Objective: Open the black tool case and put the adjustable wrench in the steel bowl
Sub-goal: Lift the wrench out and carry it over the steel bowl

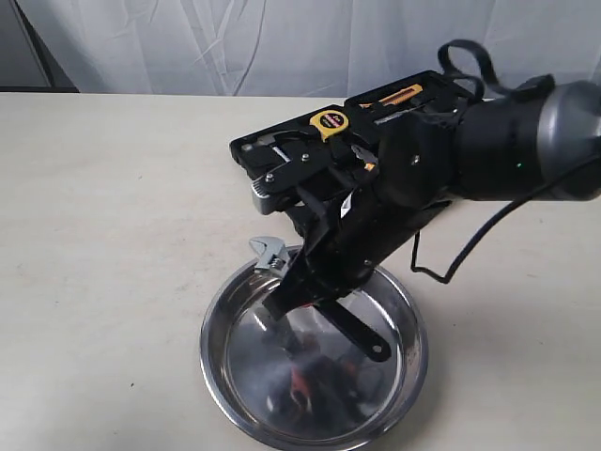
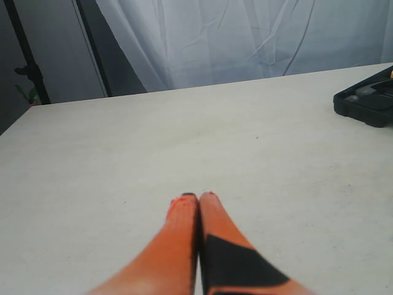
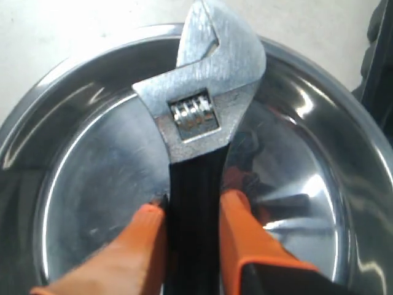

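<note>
Two arms share this job, but only one shows in the exterior view. The right arm (image 1: 488, 141) reaches from the far right down over the steel bowl (image 1: 214, 362), which sits near the middle of the counter (image 1: 94, 235). The adjustable wrench (image 1: 268, 256) pokes its silver head out just above the bowl's far-left rim. Behind, the black tool case (image 1: 242, 148) lies open, with a yellow tape measure (image 1: 329, 120) seated in it.

Left wrist view: the left pincer (image 2: 198, 200) is closed on nothing, its orange fingers pressed together over bare counter. A corner of the case is in sight, well apart from it.

Right wrist view: the right pincer (image 3: 193, 212) clamps the wrench's black handle. The head hangs over the rim rather than over the flat bottom.

Letting go here looks risky. The heavy head could catch the rim and tip the wrench out onto the counter, or knock the bowl askew.
</note>
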Robot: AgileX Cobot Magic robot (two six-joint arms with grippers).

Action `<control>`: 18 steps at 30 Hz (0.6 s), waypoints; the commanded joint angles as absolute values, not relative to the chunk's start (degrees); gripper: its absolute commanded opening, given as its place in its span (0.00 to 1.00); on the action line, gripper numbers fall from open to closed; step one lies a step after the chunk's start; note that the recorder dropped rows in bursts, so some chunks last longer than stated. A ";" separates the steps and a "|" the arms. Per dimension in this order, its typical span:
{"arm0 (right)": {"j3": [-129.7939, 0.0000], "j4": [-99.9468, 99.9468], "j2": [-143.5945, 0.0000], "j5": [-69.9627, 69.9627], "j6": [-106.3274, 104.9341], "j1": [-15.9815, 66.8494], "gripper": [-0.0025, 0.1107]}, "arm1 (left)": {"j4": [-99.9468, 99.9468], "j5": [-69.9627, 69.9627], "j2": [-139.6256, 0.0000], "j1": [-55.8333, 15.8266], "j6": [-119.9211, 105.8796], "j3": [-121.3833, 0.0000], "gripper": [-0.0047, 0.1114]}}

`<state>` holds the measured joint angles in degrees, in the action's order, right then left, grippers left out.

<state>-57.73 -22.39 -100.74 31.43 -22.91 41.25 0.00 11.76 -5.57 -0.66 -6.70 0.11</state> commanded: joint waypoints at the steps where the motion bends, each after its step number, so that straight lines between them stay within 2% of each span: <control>1: -57.73 -23.45 -104.64 25.45 -21.86 41.28 0.01 | 0.00 11.16 -5.35 -1.17 -6.51 0.00 0.04; 18: -57.47 -22.61 -105.65 30.29 -19.65 41.75 0.01 | 0.00 11.16 -5.35 -1.17 -6.51 0.00 0.04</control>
